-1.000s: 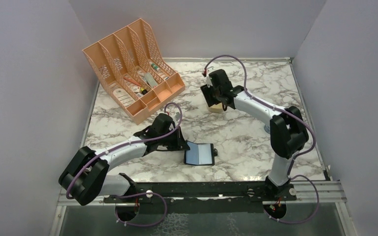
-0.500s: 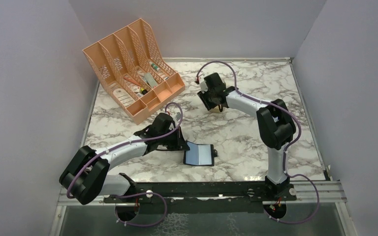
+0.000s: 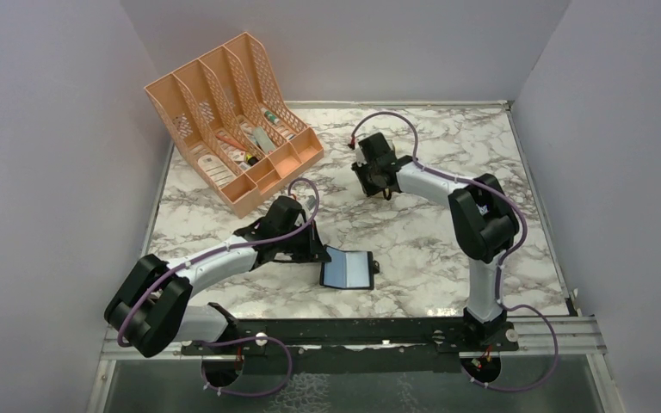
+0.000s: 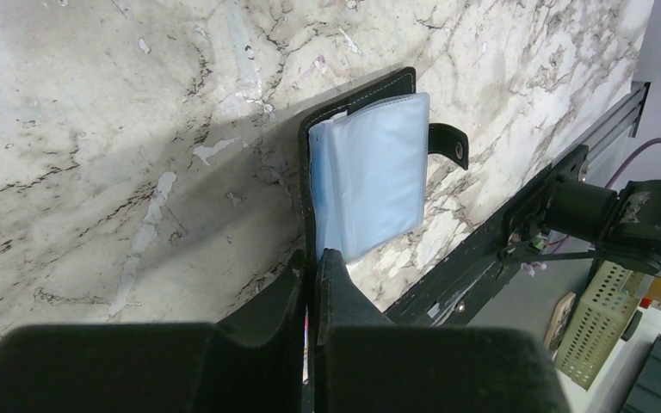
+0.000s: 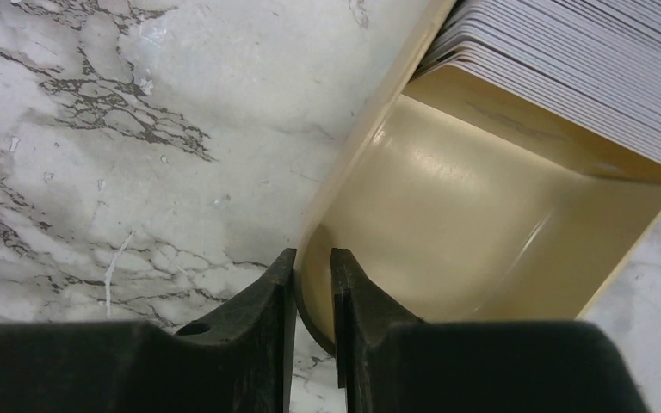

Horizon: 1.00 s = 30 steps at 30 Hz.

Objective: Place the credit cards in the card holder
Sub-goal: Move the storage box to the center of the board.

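The card holder [image 3: 349,269] lies open on the marble near the front, its pale blue clear sleeves [image 4: 366,172] facing up and its snap tab [image 4: 449,142] sticking out to the side. My left gripper [image 4: 314,258] is shut on the black cover's near edge. A stack of whitish credit cards [image 5: 585,69] stands on edge in a gold tin [image 5: 447,215]. My right gripper [image 5: 312,258] straddles the tin's curved wall, one finger outside and one inside, closed onto it. From above, the right gripper [image 3: 377,176] covers most of the tin.
A peach desk organiser [image 3: 232,112] with pens and small items stands at the back left. Grey walls close in the marble table [image 3: 447,249] on three sides. A black rail [image 3: 353,331] runs along the front edge by the arm bases.
The right arm lowered over the tin, and its jaws narrowed onto the tin's wall. The left arm and the card holder stayed put.
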Motion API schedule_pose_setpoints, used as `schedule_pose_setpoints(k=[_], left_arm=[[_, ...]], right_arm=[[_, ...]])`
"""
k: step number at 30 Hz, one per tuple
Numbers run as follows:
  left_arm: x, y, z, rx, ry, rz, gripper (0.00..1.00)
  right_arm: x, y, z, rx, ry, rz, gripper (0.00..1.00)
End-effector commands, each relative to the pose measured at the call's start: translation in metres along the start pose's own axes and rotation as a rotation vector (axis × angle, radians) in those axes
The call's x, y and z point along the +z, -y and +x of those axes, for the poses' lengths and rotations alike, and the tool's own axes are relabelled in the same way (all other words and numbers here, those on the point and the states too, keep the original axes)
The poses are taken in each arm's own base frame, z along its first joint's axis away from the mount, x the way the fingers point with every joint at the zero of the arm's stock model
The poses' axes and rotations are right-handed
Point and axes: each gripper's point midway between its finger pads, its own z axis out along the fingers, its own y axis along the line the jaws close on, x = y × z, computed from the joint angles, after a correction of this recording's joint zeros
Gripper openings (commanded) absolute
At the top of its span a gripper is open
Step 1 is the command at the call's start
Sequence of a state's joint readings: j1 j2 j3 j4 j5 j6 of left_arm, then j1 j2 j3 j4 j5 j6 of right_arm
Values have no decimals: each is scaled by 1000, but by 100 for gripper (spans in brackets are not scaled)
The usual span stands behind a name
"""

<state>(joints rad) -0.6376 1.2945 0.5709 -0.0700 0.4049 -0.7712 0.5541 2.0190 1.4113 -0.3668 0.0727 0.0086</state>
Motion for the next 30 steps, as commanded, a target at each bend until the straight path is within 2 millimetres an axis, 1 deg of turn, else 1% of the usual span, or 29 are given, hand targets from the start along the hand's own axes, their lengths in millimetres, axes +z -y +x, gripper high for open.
schedule_pose_setpoints(k=[1,11,21,25,30], left_arm=[[-1,7,-5,13,5,27,0],[-4,2,-1,9,11,20,0],[-10,4,0,10,28,32,0],[-13,3,1,13,42,30,0],[-15,2,2,18,34,22,0]], right_arm=[[-15,4,9,156,0,41,20],[-27,-5,41,384,-50,60,18],[-34,-18,74,595,-86,75,18],[-39,-25,80,663,-98,76,18],[-42,-42,79,721,-101,37,18]])
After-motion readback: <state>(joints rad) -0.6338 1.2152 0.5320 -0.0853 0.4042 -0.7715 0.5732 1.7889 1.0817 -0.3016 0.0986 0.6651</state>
